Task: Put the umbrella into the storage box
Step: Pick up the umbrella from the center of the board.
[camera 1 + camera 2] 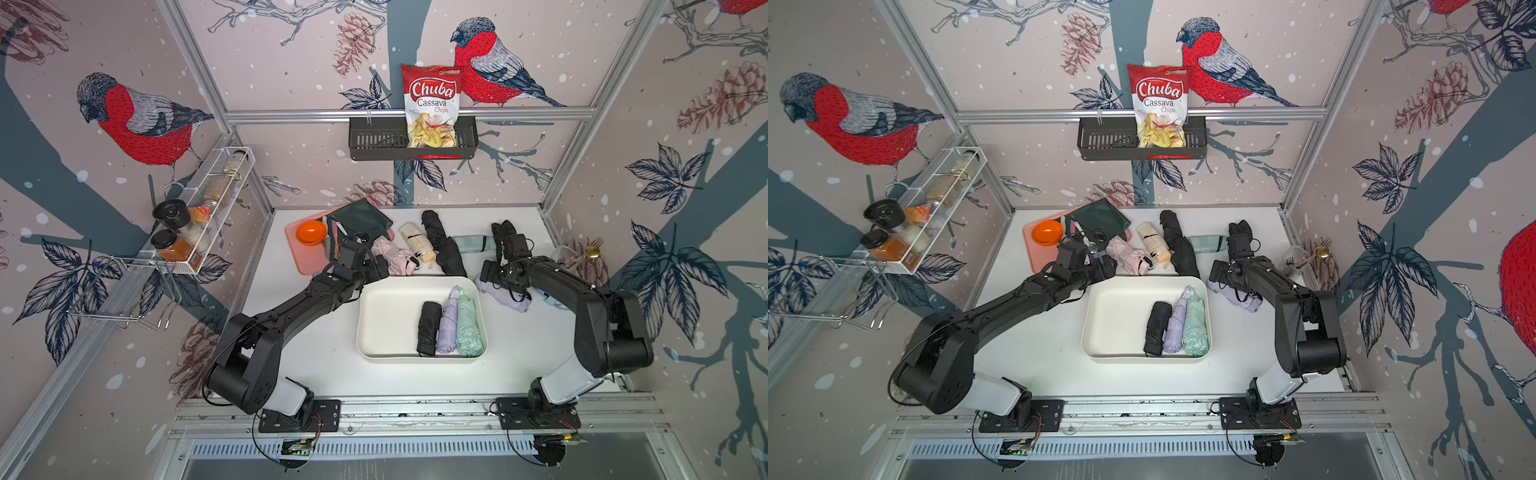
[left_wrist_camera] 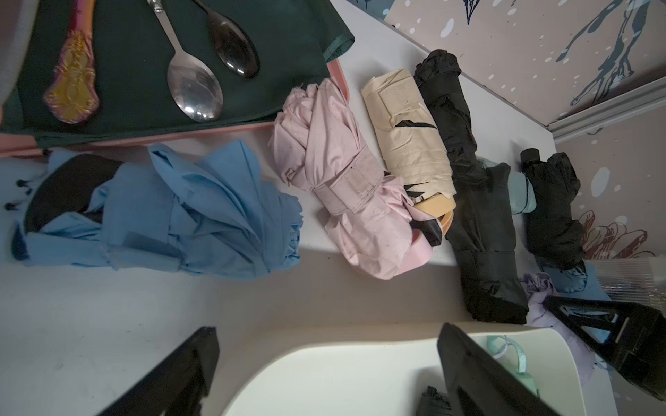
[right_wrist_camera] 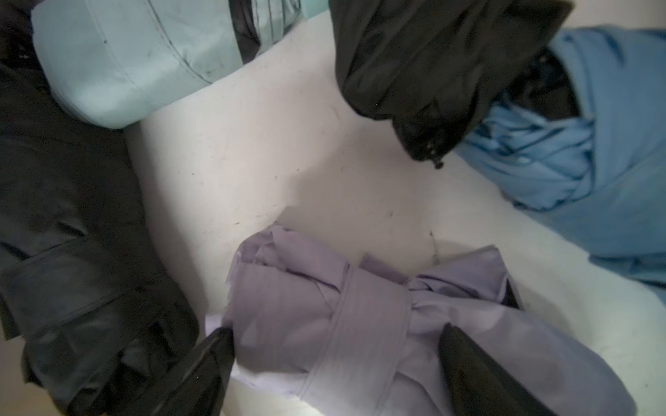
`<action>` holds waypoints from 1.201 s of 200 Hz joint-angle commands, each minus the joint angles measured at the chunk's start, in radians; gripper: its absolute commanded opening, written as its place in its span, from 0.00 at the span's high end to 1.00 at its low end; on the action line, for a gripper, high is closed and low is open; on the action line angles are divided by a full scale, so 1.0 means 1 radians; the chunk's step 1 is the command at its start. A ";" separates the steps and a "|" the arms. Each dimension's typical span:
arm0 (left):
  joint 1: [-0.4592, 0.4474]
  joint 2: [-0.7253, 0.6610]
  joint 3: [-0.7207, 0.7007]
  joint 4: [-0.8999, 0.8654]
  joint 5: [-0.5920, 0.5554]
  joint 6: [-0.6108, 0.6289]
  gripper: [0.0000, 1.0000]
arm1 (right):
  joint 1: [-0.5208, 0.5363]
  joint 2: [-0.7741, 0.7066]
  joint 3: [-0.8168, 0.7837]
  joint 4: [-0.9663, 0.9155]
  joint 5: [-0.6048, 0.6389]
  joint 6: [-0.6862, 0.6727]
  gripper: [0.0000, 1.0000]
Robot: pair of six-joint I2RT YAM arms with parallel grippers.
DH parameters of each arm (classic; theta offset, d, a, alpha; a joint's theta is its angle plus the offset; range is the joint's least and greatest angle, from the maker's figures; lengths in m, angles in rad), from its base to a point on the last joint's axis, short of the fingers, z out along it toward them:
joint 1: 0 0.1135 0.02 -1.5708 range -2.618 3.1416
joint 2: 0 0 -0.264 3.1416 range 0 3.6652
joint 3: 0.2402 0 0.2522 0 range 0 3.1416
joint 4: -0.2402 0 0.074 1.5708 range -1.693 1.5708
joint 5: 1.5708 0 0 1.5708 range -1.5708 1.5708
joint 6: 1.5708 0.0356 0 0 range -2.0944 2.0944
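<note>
One storage box (image 1: 382, 316) holds three umbrellas (image 1: 449, 326): black, lilac and mint.

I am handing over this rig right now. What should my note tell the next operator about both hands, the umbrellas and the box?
Left hand: open and empty, above the table at the rim of the storage box.
Right hand: open, astride the lilac umbrella, which lies on the table beside the box and is not yet lifted.
Done: a black umbrella, a second lilac umbrella and a mint umbrella lie side by side in the box.
Left: the lilac umbrella first, then the pink umbrella, the cream umbrella, the long black umbrella and the others on the table.
</note>
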 commanded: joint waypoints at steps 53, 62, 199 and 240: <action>0.010 0.027 0.009 0.062 0.100 0.016 0.01 | -0.023 0.015 0.145 -0.229 0.054 -0.112 0.02; 0.010 0.024 0.009 0.058 0.099 0.018 0.02 | -0.023 0.009 0.157 -0.264 0.062 -0.146 0.01; 0.024 0.010 0.015 0.042 0.118 0.013 0.01 | 0.060 -0.022 0.143 -0.299 0.064 -0.656 0.00; 0.030 0.017 0.016 0.049 0.134 0.002 0.01 | 0.059 0.059 0.152 -0.297 0.055 -0.710 0.00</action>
